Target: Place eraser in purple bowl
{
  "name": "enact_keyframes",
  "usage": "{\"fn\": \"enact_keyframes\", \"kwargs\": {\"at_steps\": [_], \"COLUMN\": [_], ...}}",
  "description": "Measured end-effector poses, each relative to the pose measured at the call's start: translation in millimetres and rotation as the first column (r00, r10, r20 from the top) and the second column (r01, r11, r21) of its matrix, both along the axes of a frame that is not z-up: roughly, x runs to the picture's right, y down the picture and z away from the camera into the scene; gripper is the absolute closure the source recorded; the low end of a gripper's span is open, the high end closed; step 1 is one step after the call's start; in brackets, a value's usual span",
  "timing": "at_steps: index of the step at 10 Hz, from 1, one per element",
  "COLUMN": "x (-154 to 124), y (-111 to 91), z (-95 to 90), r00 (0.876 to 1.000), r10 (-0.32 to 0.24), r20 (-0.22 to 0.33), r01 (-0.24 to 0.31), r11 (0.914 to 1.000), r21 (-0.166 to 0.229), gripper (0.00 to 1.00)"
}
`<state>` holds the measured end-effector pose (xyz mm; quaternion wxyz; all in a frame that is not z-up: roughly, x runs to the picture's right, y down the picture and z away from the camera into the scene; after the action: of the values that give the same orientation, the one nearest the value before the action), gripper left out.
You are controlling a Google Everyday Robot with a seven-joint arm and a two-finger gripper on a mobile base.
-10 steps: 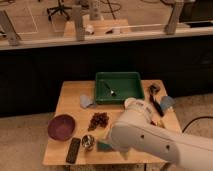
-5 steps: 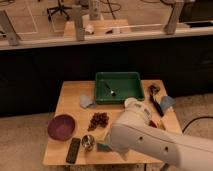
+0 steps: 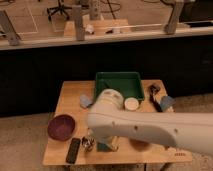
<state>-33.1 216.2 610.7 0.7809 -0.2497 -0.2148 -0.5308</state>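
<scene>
The eraser point(image 3: 73, 150), a flat black block, lies at the table's front left corner. Just behind it and to its left sits the round purple bowl point(image 3: 61, 126), with nothing in it. My big white arm crosses the front of the table from the right. Below the arm's end my gripper point(image 3: 106, 145) hangs over the table's front edge, a little right of the eraser and apart from it. It stands open with nothing in it. A small shiny object point(image 3: 88, 143) lies between the eraser and the gripper.
A green tray point(image 3: 119, 82) stands at the back middle of the wooden table point(image 3: 70, 95), with a small white cup point(image 3: 131, 103) in front of it. A blue-grey sponge point(image 3: 86, 101) lies left of the tray. Dark items point(image 3: 159, 97) sit at the back right. My arm hides the table's middle.
My arm has swung left and farther over the table, and now covers the middle where a brown item showed. The eraser and the bowl have not moved.
</scene>
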Motion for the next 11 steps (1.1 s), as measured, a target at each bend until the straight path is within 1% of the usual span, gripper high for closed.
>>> {"fn": "enact_keyframes", "kwargs": {"at_steps": [1,2,3,4,5,6,8,10,11], "x": [-15,-22,-32,-48,-57,-65,-68,-68,-68], "y": [-2,-1,3,9,11,14,19,24,28], "z": [9.3,18.0,28.0,35.1,37.6,40.0,41.7,41.4,40.8], "r00": [0.999,0.997,0.995,0.992,0.99,0.988,0.986,0.987,0.987], "r10": [-0.046,-0.073,-0.1,-0.124,-0.137,-0.145,-0.155,-0.14,-0.107], "r20": [-0.006,-0.009,-0.003,0.018,0.031,0.045,0.064,0.08,0.119], "r01": [0.046,0.073,0.1,0.125,0.139,0.148,0.16,0.147,0.116], "r11": [0.9987,0.9968,0.9938,0.9898,0.9877,0.9858,0.983,0.9851,0.9907], "r21": [-0.023,-0.032,-0.049,-0.067,-0.072,-0.079,-0.091,-0.089,-0.072], "gripper": [0.2,0.2,0.2,0.2,0.2,0.2,0.2,0.2,0.2]}}
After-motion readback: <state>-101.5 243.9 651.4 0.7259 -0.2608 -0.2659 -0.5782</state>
